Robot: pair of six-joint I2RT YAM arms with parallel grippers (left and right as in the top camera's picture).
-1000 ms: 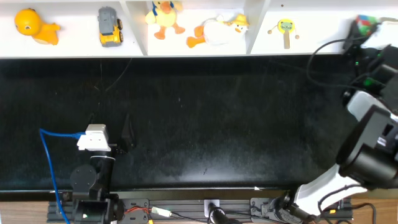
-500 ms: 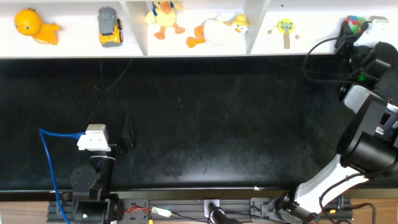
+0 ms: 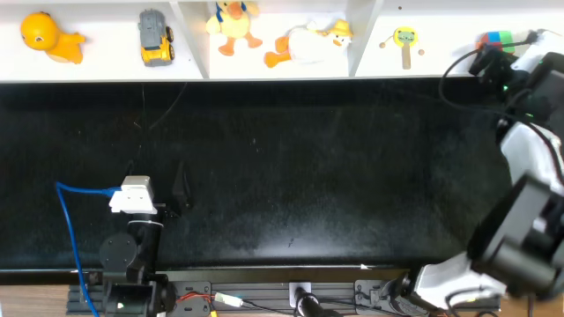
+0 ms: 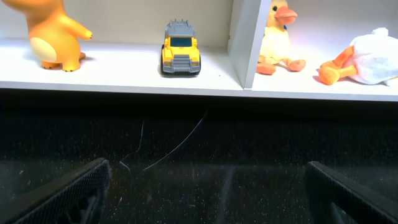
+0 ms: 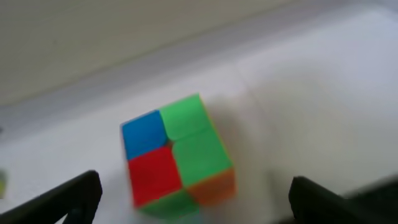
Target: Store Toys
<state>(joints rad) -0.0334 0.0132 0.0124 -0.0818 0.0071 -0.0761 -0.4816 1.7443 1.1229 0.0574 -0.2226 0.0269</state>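
Multicoloured cube (image 3: 493,40) sits in the far-right compartment of the white shelf (image 3: 264,70), seen from above. Along the same shelf, moving away from the cube, are a small rattle-like toy (image 3: 405,42), a white plush duck (image 3: 308,42) lying on its side, a yellow plush duck (image 3: 233,22), a yellow toy truck (image 3: 156,40) and an orange dinosaur-like figure (image 3: 48,35) at the far-left end. A black mat (image 3: 291,167) lies in front of the shelf. The right arm (image 3: 529,176) reaches to the shelf's right end, just beside the cube. The left arm (image 3: 132,198) stands over the mat, well apart from the shelf.

From the left wrist, the left gripper (image 4: 206,168) has its fingers spread wide with nothing between them, hanging over the mat and facing the shelf compartments that hold the truck and the plush ducks.

From the right wrist, the right gripper (image 5: 194,180) also has its fingers spread wide. The cube rests on the shelf floor between them, showing blue, green, red and orange faces, touching neither finger.
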